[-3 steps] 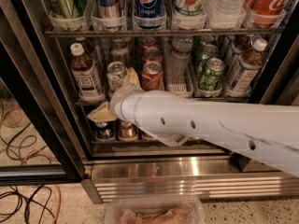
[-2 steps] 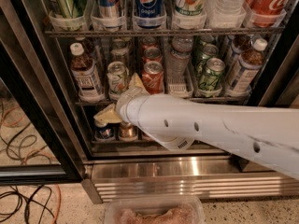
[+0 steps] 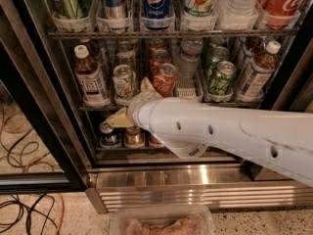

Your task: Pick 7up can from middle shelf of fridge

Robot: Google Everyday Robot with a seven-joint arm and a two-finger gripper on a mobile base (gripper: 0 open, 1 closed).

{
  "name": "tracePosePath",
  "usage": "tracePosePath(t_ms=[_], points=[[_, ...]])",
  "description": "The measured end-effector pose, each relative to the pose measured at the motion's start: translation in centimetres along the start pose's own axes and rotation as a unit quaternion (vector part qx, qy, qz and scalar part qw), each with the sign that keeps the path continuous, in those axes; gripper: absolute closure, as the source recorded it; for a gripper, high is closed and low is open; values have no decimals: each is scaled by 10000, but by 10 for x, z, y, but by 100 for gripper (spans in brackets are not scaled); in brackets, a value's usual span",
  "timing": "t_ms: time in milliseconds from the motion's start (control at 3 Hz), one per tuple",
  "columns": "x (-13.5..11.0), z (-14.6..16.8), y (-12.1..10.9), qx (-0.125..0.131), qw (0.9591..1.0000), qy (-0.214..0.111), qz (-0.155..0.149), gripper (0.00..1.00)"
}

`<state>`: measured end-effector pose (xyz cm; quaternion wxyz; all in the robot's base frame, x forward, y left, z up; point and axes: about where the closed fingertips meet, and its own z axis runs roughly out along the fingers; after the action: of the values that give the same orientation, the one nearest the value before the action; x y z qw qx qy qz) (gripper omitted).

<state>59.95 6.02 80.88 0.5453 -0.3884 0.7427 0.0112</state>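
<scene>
**A:** While looking into the fridge (image 3: 161,180), where to find the 7up can (image 3: 124,81)?

**B:** On the middle shelf (image 3: 95,107), upright at the front of a white lane tray, second lane in from the shelf's left end. Silver pull-tab top facing up, green lettering toward the camera. Next lane left on that shelf, a brown-tea bottle (image 3: 90,80). Next lane right, a red Coca-Cola can (image 3: 165,80). Farther right along the shelf, a dark green can (image 3: 222,77).

**A:** And the gripper (image 3: 132,103)?

**B:** Just in front of the middle shelf's front rail, low against it, below the 7up can and slightly to its right. Not touching that can. Spread wide, with one tan finger (image 3: 146,85) raised over the rail beside the Coca-Cola can and the other (image 3: 117,120) pointing down and left under the shelf. Nothing held between them. Cannot tell whether touching the Coca-Cola can.

**A:** Anything else around the shelf?

**B:** A thick white arm (image 3: 234,131) coming in from the right, crossing in front of the space below the shelf. Under the shelf, small cans (image 3: 108,133), partly hidden behind the gripper. Above the shelf, a rack of tall cans, a Pepsi can (image 3: 157,1) among them.
</scene>
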Motion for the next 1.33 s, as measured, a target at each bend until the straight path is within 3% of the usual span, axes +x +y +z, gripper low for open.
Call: tracePosePath(t_ms=[667, 1333], points=[[-27, -7, -1, -32, 9998, -173, 1, 0], [-47, -1, 12, -445, 9982, -345, -193, 0]])
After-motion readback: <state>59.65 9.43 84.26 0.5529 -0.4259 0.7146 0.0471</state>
